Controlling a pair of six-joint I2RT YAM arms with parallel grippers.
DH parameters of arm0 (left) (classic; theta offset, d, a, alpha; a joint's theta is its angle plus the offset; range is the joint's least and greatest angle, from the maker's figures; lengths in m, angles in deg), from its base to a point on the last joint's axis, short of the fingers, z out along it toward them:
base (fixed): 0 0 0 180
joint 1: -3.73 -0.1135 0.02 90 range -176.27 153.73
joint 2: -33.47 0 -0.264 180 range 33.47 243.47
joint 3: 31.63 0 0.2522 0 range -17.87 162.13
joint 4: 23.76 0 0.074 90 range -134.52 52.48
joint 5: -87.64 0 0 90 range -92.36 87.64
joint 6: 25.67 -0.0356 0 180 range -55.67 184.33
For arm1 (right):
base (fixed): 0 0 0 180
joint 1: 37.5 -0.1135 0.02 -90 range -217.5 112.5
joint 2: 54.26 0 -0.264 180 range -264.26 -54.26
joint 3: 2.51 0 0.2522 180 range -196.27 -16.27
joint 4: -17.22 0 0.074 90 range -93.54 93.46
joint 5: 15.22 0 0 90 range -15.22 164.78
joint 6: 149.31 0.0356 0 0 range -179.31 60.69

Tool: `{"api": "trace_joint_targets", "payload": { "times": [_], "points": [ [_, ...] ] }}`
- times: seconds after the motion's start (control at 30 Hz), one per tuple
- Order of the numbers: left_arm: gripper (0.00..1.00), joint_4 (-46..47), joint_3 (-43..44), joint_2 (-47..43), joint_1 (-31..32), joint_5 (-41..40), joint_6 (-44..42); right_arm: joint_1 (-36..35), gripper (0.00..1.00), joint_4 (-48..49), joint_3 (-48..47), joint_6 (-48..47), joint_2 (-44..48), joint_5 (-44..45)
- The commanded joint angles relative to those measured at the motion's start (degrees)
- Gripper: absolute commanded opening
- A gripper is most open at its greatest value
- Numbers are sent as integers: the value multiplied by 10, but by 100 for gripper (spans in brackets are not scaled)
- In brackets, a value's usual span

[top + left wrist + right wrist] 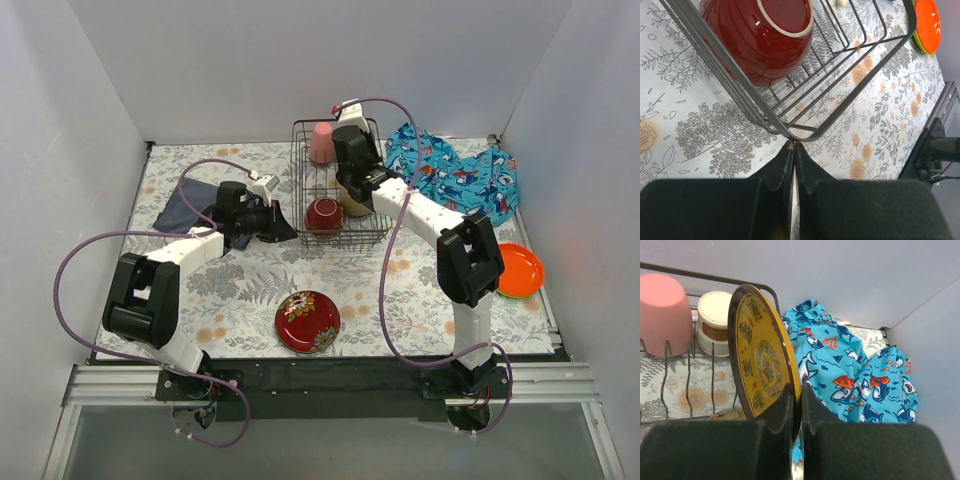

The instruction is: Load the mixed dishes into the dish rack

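Observation:
The dish rack (pixel 340 190) stands at the back middle of the table. In it are an upturned pink cup (pixel 321 142), a dark red bowl (pixel 323 214) and a tan bowl (pixel 354 206). My right gripper (pixel 350 185) is over the rack. In the right wrist view it (pixel 796 390) is shut on the rim of a yellow-brown plate (pixel 757 350), held on edge inside the rack (pixel 700 275) beside the pink cup (pixel 662 312) and a pale upturned cup (pixel 715 322). My left gripper (pixel 283 232) is shut, its tips (pixel 793 145) against the rack's near corner wire (pixel 805 136), close to the red bowl (pixel 760 35).
A dark red flowered plate (pixel 308 321) lies near the front middle. An orange plate (pixel 520 268) on a green one lies at the right edge. The blue patterned cloth (pixel 455 175) is bunched right of the rack, the dark navy cloth (pixel 185 210) left of it. White walls enclose the table.

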Motion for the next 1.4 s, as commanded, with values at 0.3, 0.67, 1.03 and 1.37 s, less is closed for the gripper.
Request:
{"api": "trace_joint_targets", "payload": {
  "times": [0.3, 0.67, 1.03, 1.37],
  "points": [
    [0, 13, -28, -57, 4, 18, -9, -14, 1, 92, -74, -49, -53, 70],
    [0, 13, -31, -59, 4, 16, -11, -22, 1, 91, -102, -36, -94, 80],
    [0, 12, -35, -62, 4, 11, -12, -23, 1, 69, -113, -16, -137, 86],
    [0, 21, -36, -58, 4, 10, -10, -25, 1, 23, -100, 15, -139, 76]
  ]
}}
